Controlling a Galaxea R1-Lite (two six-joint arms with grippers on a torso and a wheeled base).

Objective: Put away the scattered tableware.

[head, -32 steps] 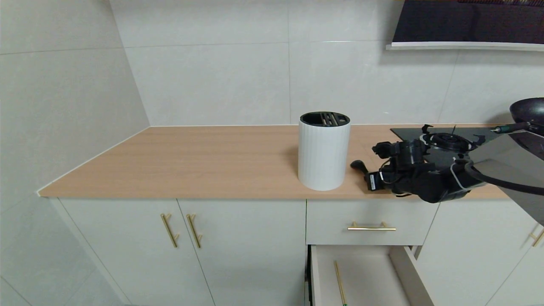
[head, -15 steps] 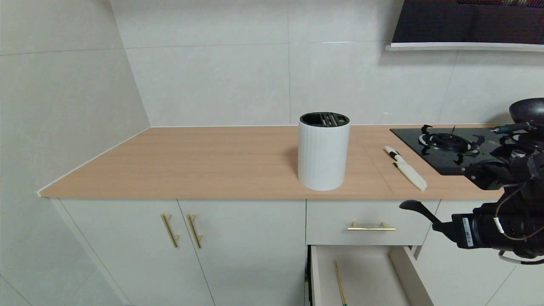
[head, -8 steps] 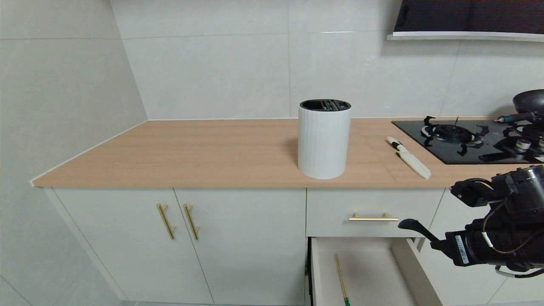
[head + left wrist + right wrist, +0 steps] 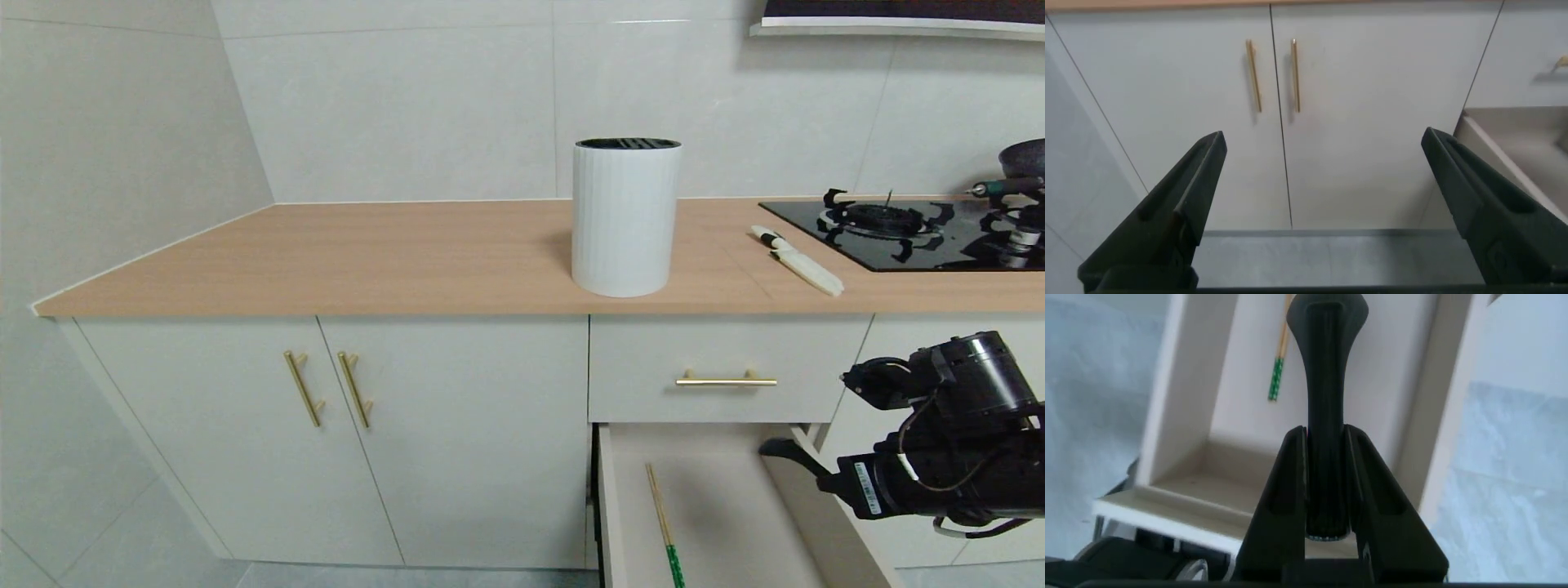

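My right gripper is shut on a black utensil with a rounded end, held level above the right side of the open drawer. The right wrist view has the utensil clamped in the gripper, pointing over the drawer's inside. A bamboo chopstick with a green tip lies on the drawer floor. On the wooden counter a pale knife lies to the right of a white ribbed utensil holder. My left gripper is open, low, facing the cabinet doors.
A black gas hob and a dark pan sit at the counter's right end. The shut drawer with a gold handle is right above the open one. Two cabinet doors with gold handles stand to the left.
The head view has dropped, so the counter shows higher. My right gripper with the black utensil came off the counter beside the holder and moved back level to over the open drawer, uncovering the knife.
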